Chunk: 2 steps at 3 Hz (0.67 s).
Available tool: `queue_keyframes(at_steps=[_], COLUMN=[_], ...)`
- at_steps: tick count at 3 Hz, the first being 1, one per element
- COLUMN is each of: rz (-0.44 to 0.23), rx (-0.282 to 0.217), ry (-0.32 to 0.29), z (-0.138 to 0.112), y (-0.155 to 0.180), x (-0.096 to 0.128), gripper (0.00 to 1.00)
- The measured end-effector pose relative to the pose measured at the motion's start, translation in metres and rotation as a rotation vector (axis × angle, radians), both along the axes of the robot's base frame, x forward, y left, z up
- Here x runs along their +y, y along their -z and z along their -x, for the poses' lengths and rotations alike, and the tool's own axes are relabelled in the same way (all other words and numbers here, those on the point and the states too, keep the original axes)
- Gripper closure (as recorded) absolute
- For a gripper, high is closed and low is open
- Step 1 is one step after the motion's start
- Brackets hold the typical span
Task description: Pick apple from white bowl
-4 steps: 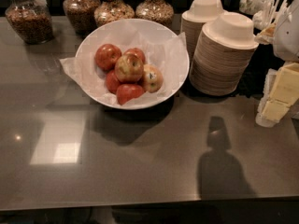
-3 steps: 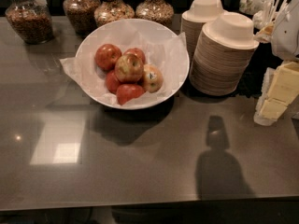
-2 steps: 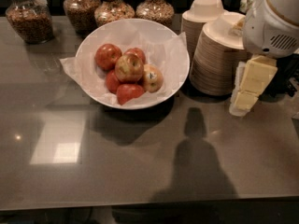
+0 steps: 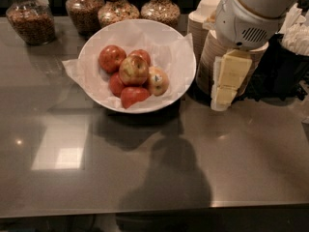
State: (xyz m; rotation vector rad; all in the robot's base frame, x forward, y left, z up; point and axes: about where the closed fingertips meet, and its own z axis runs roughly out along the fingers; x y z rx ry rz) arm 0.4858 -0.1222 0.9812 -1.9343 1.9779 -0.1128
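Observation:
The apple (image 4: 133, 70), mottled golden-yellow with a red blush, sits on top of the pile in the white bowl (image 4: 96, 38), which is lined with crinkled white paper. Several red apples (image 4: 111, 58) lie around it. A paler apple with a dark sticker (image 4: 158, 81) lies to its right. My gripper (image 4: 221, 100) hangs pointing down to the right of the bowl, above the counter, in front of the stacked paper bowls. It is apart from the bowl and holds nothing that I can see.
Several glass jars of nuts and grains (image 4: 33, 18) stand along the back edge. Stacked beige paper bowls (image 4: 205, 30) stand right of the white bowl, partly hidden by my arm. A dark holder with white plastic cutlery is at the far right. My arm's shadow (image 4: 166, 178) falls on the grey counter.
My arm has swung in from the right edge toward the left, and the gripper is now closer to the white bowl. The apples and the bowl have not moved.

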Motion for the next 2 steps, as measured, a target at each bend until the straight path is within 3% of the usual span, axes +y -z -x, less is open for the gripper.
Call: queue_keyframes(at_steps=[1, 2], rz=[-0.033, -0.116], rx=[-0.02, -0.056], ry=[-0.009, -0.062], z=[-0.011, -0.037], y=[0.002, -0.004], x=[0.012, 0.045], gripper=[0.0, 0.0])
